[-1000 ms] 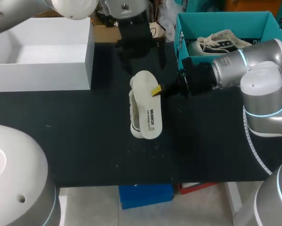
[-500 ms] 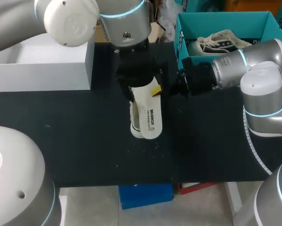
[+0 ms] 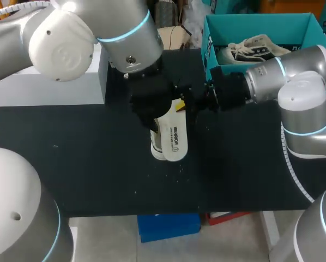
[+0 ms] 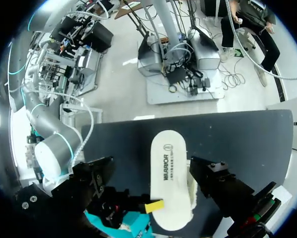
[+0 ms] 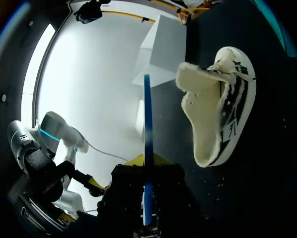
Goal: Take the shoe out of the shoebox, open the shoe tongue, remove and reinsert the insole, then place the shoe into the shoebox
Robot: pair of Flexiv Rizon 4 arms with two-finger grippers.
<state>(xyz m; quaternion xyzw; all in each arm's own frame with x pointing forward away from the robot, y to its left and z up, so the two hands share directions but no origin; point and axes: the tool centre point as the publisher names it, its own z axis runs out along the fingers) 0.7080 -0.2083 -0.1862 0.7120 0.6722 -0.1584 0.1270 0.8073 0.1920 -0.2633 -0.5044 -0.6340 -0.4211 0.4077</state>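
Head view: the left arm point(image 3: 125, 33) covers one end of the shoe point(image 3: 156, 143).
Spread wide, the left claw point(image 4: 152, 168) is above shoe and insole point(image 4: 167, 183); the right claw point(image 5: 147, 163) pinches the insole's edge, fingertips mostly hidden.

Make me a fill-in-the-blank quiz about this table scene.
The insole is held above the ___.
The ___ arm's end effector has its open fingers above the insole.
The second shoe sits in the ___ box.
Missing words: shoe, left, teal.
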